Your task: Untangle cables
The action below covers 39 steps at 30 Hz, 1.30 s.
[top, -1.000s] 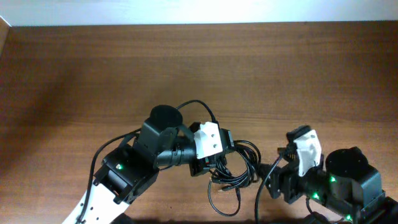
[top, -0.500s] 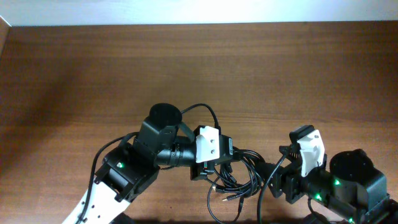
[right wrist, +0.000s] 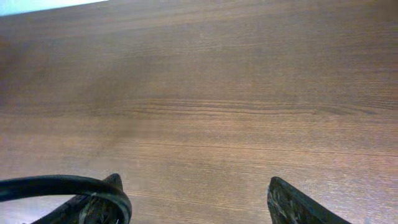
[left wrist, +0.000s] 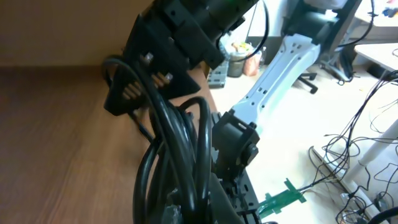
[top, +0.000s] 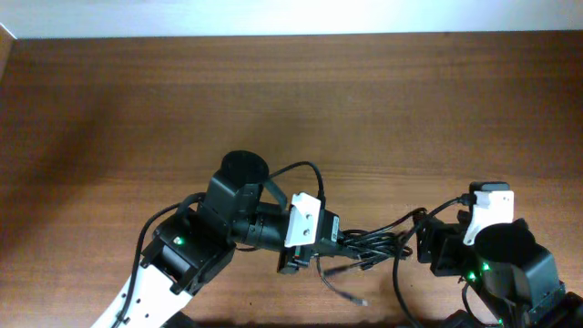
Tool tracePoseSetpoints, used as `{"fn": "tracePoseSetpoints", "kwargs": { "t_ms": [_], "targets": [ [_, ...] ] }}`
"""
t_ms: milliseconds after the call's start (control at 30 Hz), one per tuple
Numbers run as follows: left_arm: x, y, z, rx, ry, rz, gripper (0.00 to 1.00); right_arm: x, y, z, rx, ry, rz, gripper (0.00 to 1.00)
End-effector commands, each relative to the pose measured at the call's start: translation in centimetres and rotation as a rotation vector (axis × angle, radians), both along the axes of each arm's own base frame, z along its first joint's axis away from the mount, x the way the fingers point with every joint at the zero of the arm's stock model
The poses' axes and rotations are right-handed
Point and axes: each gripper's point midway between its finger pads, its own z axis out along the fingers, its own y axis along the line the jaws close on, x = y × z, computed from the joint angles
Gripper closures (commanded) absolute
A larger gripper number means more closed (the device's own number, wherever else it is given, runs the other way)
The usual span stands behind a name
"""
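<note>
Overhead, the left gripper (top: 326,239) sits near the front edge of the wooden table (top: 273,91), its jaws closed on the cables (top: 373,241). The black cords run from it in a tight bunch straight across to the right gripper (top: 428,246), which is close by on its right. A loose end (top: 363,301) hangs in the air just in front of the left gripper. The left arm's own wire (top: 296,169) arches just behind it, clear of the bundle.

In the right wrist view the right gripper's jaws stand wide apart with bare table between them. One cord lies hooked over one finger (right wrist: 102,194) and is not pinched.

From the left wrist, the bundle fills the near view and blocks the left gripper's own fingers. Beyond it are the right arm's white link (left wrist: 273,74) and floor wires (left wrist: 348,149) past the table edge.
</note>
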Motion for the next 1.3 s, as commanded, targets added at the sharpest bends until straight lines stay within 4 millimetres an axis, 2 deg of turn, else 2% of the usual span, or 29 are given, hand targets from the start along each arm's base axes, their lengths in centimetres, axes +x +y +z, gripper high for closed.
{"fn": "tracePoseSetpoints", "kwargs": {
  "t_ms": [0, 67, 133, 200, 233, 433, 500, 567, 633, 700, 767, 867, 900, 967, 1000, 1067, 1167, 1267],
  "targets": [
    [0.0, 0.4, 0.1, 0.022, -0.017, 0.038, 1.00, 0.7, -1.7, 0.4, -0.031, -0.033, -0.104, 0.28],
    [1.0, 0.5, -0.4, 0.051, -0.025, 0.096, 1.00, 0.5, -0.7, 0.3, 0.005, -0.017, -0.058, 0.27],
    [3.0, 0.7, -1.2, 0.107, 0.028, 0.238, 1.00, -0.4, 1.9, 0.3, 0.026, 0.003, 0.130, 0.27],
    [3.1, 0.7, -1.1, 0.105, 0.032, 0.242, 1.00, -1.8, 4.4, 0.2, 0.026, 0.012, 0.338, 0.27],
    [3.1, 0.7, -1.1, 0.103, 0.030, 0.242, 1.00, -2.2, 4.9, 0.2, 0.020, 0.009, 0.389, 0.27],
    [2.9, 0.6, -0.9, 0.094, 0.031, 0.228, 1.00, -3.2, 5.1, -0.5, 0.013, 0.050, 0.442, 0.27],
    [1.6, 0.1, 0.6, 0.024, 0.022, 0.135, 1.00, -3.2, 5.3, -0.4, 0.020, 0.047, 0.448, 0.27],
    [1.3, 0.0, 1.0, 0.008, 0.017, 0.118, 1.00, -3.5, 6.3, 0.1, 0.064, 0.040, 0.495, 0.27],
    [0.0, -0.1, 2.1, -0.046, 0.014, 0.030, 1.00, -3.4, 6.4, 0.1, 0.063, 0.038, 0.495, 0.28],
    [-0.4, -0.1, 2.6, -0.067, 0.008, 0.003, 1.00, -2.7, 6.1, 0.1, 0.046, 0.026, 0.469, 0.27],
    [-0.9, -0.1, 2.7, -0.075, 0.017, -0.026, 1.00, -1.1, 5.4, -0.4, -0.011, 0.031, 0.395, 0.27],
    [-1.3, 0.0, 2.8, -0.079, 0.025, -0.045, 1.00, 0.9, 6.4, -2.1, -0.049, 0.101, 0.382, 0.29],
    [-1.4, 0.0, 2.8, -0.081, 0.029, -0.054, 1.00, 1.7, 6.0, -2.8, -0.065, 0.128, 0.332, 0.31],
    [-1.5, 0.1, 2.5, -0.067, 0.047, -0.051, 1.00, 3.6, 3.5, -4.2, -0.115, 0.176, 0.093, 0.32],
    [-1.5, 0.1, 2.4, -0.061, 0.055, -0.050, 1.00, 3.7, 1.9, -4.5, -0.128, 0.186, -0.019, 0.32],
    [-0.3, 0.2, 1.0, 0.002, 0.075, 0.036, 1.00, 3.1, -1.4, -4.4, -0.149, 0.181, -0.226, 0.32],
    [0.3, 0.4, -0.1, 0.050, 0.092, 0.088, 1.00, 2.4, -2.7, -2.8, -0.110, 0.108, -0.278, 0.32],
    [1.7, 1.1, -2.2, 0.146, 0.107, 0.202, 1.00, 1.9, -2.8, -1.4, -0.045, 0.047, -0.275, 0.32]
  ]
}}
